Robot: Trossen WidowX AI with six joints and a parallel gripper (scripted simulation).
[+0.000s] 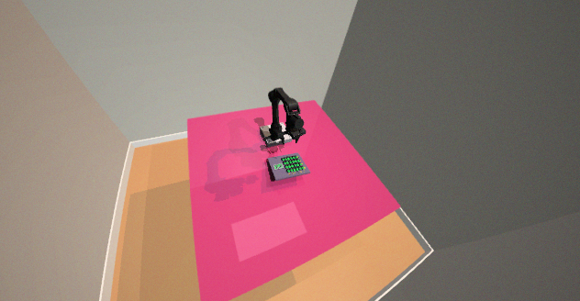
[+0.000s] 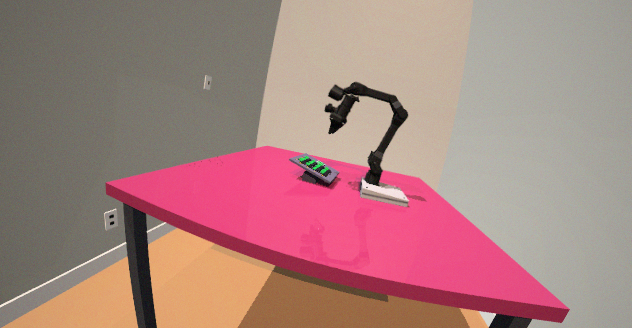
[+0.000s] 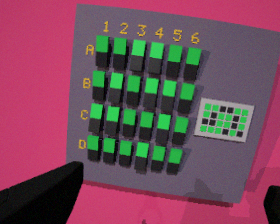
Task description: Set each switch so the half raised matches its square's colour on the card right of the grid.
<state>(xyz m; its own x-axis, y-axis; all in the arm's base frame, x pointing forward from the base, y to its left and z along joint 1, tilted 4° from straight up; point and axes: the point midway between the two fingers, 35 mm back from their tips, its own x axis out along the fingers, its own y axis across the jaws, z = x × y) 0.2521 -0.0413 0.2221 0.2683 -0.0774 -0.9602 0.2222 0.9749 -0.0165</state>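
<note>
1. top: arm (image 1: 281,112) stands on the pink tabletop (image 1: 321,190). the panel (image 1: 289,167) lies just in front of its base, the switches (image 1: 293,164) showing as a green-dotted grid with the card (image 1: 277,168) beside them. the tool (image 1: 300,136) is too small here to judge.
2. exterior: the panel (image 2: 314,169) sits tilted on the tabletop (image 2: 280,222), near the arm's white base (image 2: 384,193). the tool (image 2: 333,128) hangs well above the panel, pointing down, touching nothing.
3. wrist: the switches (image 3: 140,99) sit four rows a–d by six columns 1–6, each half green, half dark. the card (image 3: 224,120) is to their right on the panel (image 3: 257,63). the fingers sit at opposite frame edges, so the tool is spread wide with nothing between.
</note>
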